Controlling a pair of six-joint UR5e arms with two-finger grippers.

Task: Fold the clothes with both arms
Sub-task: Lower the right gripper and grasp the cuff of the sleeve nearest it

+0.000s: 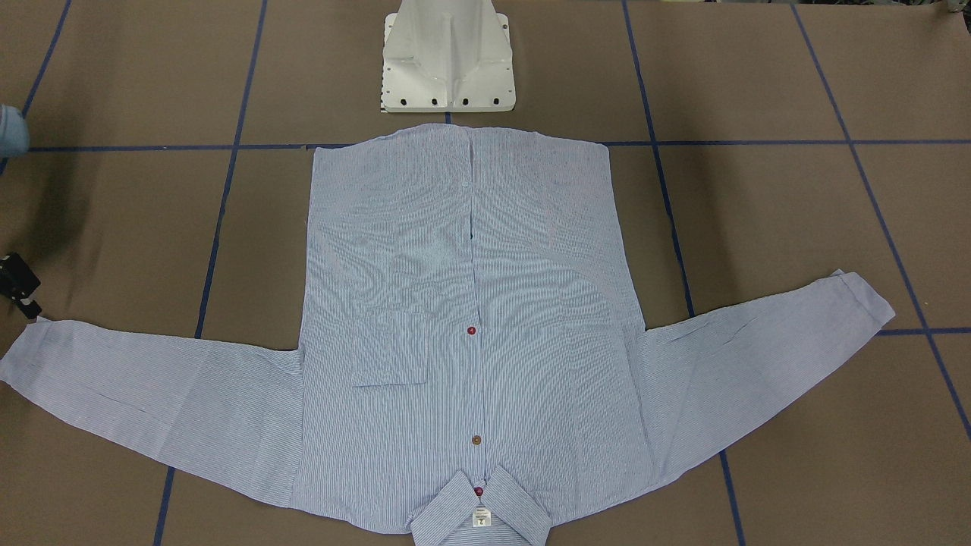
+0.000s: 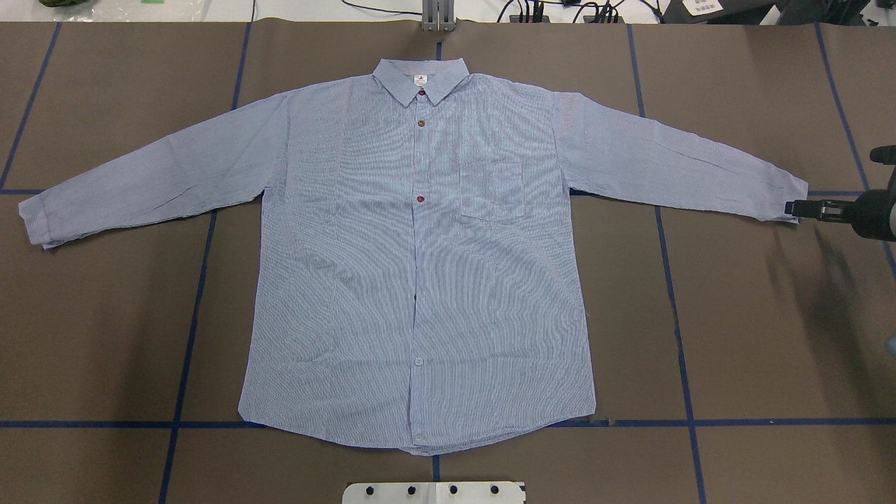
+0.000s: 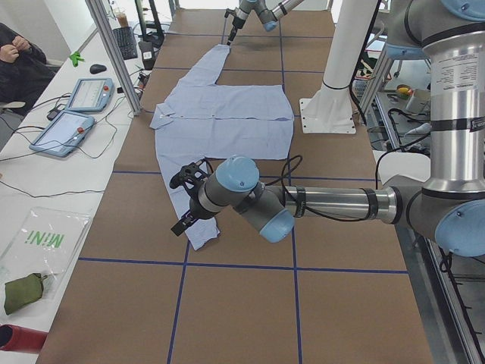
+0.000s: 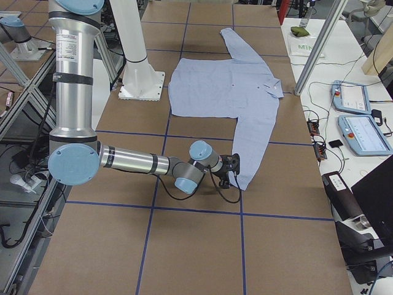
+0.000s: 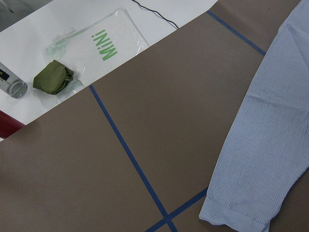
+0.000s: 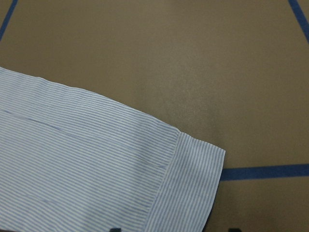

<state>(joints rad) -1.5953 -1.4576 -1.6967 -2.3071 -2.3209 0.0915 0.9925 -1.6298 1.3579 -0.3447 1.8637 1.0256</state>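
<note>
— While the feeds are up, what lies closest to the right gripper [image 2: 792, 208]?

— Its fingers stand apart, low over the brown table [image 2: 756, 315], clamped on nothing. I see the near cuff [image 6: 193, 193] lying flat just ahead of the tips. I can't tell whether they touch it.

— And further out from those fingers?

— The sleeve runs away from them to the body of the light blue striped shirt [image 2: 420, 280]. It's spread flat, front up, with the chest pocket [image 2: 491, 192] on the half nearer those fingers. The collar [image 2: 420, 77] lies at the end away from the white pedestal base [image 1: 447, 57], and the hem stops just short of that base.

— The other arm?

— Beyond the body, the second sleeve stretches out flat. The left gripper [image 3: 186, 203] hangs over its end, with the far cuff [image 5: 236, 215] just beside the fingers. I only see those fingers from the side camera, so I can't tell whether they're apart or together. Past them, off the brown surface, I see a green pouch [image 5: 53, 77] at the edge of a clear plastic bag [image 5: 104, 46].
</note>
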